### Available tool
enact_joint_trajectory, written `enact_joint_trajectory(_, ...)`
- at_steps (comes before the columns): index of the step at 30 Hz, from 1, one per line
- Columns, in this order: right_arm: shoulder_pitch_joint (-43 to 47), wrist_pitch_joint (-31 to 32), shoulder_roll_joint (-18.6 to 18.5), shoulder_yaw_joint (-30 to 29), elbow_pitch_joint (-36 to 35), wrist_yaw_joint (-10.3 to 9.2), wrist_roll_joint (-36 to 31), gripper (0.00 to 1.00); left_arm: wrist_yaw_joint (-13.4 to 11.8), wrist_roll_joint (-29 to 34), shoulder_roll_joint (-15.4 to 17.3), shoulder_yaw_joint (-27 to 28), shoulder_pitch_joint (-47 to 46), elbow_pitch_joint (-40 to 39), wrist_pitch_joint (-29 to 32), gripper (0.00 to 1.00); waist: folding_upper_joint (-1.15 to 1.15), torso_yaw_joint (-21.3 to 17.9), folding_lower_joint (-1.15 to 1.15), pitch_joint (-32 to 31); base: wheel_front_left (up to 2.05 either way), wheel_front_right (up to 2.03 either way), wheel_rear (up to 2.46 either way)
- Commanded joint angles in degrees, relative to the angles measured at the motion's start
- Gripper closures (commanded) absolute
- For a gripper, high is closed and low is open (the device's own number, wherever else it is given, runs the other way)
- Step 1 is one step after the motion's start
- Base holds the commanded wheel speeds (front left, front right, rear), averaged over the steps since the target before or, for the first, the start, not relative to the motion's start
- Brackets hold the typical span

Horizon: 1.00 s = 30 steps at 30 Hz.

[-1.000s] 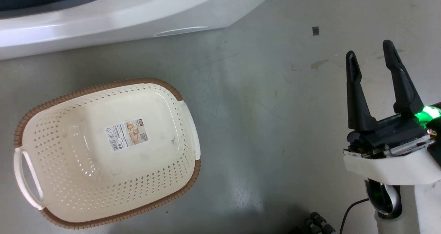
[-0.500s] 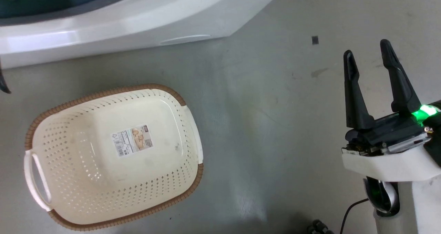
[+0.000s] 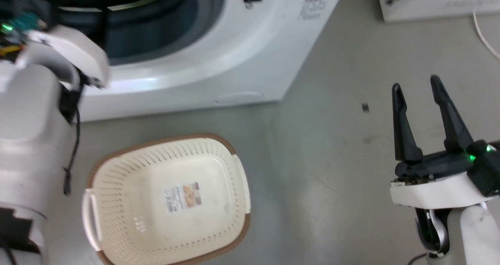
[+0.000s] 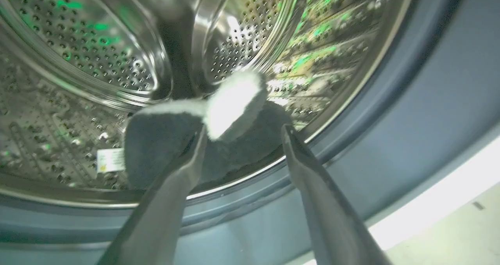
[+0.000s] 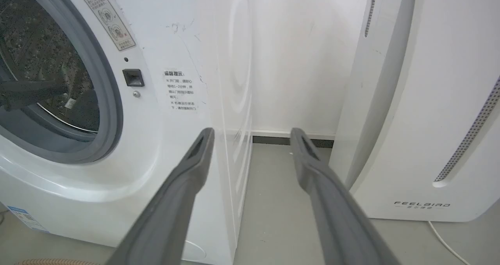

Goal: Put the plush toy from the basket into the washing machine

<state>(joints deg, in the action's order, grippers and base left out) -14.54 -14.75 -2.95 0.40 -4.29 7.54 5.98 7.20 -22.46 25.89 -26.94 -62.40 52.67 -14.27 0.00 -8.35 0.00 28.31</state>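
Note:
The plush toy (image 4: 164,140), black with a white furry patch, lies low in the shiny steel drum (image 4: 97,42) of the washing machine (image 3: 234,62), just past the tips of my left gripper (image 4: 242,130). That gripper is open, its fingers spread on either side of the toy's near end. My pale left forearm (image 3: 31,112) reaches into the door opening. The cream basket (image 3: 117,171) stands on the floor with only its label sticker inside. My right gripper (image 3: 416,85) hovers open and holds nothing, well right of the basket.
The washer's grey door seal (image 4: 429,101) rings the opening. A white FEELBIRD appliance (image 5: 422,140) stands right of the washer, with a narrow floor gap (image 5: 273,202) between them. A white cable (image 3: 484,38) lies on the floor at far right.
The head camera has tilted up: the basket sits lower in the picture, and the washer's opening and my left arm have come into view. The right gripper stays open.

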Motion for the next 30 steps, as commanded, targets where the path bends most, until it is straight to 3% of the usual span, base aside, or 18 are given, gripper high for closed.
enact_joint_trajectory(1,1.2,-0.2,0.1,-0.3,0.8,-0.05,-0.8,0.0,-0.5,-0.5,-1.1,0.4,2.8,-2.0,-0.6,0.0,0.0,4.4,0.0,-6.6,0.0,0.0,0.0)
enact_joint_trajectory(8,4.1,-0.2,0.1,-0.8,3.3,-0.05,-1.1,0.0,-3.6,-0.1,-2.6,3.0,13.8,-13.6,-0.7,0.0,0.0,7.6,0.0,-13.2,0.0,0.0,0.0)
enact_joint_trajectory(18,9.2,-0.3,0.1,-1.3,5.1,-0.05,-0.8,0.0,-10.9,1.6,-3.5,6.4,36.9,-34.9,-0.7,0.0,0.0,11.4,0.0,-20.8,0.0,0.0,0.0)
enact_joint_trajectory(30,14.2,-0.3,0.1,-1.2,7.4,-0.05,0.6,0.0,-17.7,4.3,-7.0,7.7,54.6,-44.5,-0.7,0.0,0.0,13.6,0.0,-26.6,0.0,0.0,0.0)
